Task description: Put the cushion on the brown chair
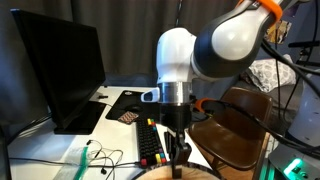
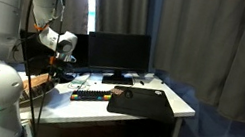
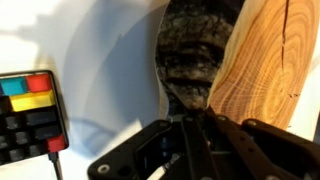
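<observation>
The cushion shows in the wrist view, with its tan ringed face on the right and its dark bark rim in the middle. My gripper is shut on that rim, its two fingers pinched together on the edge. In an exterior view the gripper points down, and only the cushion's tan top shows at the bottom edge of the frame. The brown chair, a glossy curved shell, stands just right of the gripper and beside the desk.
A white desk holds a black monitor, a keyboard with coloured keys, a black mat and loose cables. The keyboard also shows in the wrist view. Dark curtains hang behind.
</observation>
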Robot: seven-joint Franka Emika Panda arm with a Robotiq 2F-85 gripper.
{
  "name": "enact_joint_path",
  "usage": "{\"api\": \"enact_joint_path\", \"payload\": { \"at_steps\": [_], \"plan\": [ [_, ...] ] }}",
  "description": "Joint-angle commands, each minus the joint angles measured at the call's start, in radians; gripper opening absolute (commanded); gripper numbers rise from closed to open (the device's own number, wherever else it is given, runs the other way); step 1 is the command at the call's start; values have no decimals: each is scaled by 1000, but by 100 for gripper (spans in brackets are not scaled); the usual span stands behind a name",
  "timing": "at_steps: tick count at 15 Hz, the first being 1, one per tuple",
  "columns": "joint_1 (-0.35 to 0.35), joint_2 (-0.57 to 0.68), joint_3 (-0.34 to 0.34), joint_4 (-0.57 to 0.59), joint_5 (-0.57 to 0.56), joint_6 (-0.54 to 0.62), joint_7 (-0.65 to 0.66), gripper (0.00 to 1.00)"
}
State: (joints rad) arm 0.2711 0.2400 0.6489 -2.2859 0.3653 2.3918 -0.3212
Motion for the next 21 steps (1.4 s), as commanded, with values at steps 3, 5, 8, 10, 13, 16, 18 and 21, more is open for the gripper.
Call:
{"api": "enact_joint_path", "payload": {
  "at_steps": [3, 5, 8, 10, 13, 16, 18, 21],
  "plan": [
    [35, -97, -37, -46, 26, -3, 33, 10],
    [39, -81, -41, -43, 26, -3, 31, 10],
    [28, -103, -49, -43, 71, 8, 39, 3],
    [11, -181, -62, -79, 154, 54, 50, 3],
    [6, -301, -113, -122, 282, 60, 36, 3],
    [47, -425, -186, -197, 365, 98, 82, 3],
    [74, -501, -209, -266, 379, 151, 144, 3],
    [136, -641, -248, -382, 489, 231, 176, 3]
  ]
}}
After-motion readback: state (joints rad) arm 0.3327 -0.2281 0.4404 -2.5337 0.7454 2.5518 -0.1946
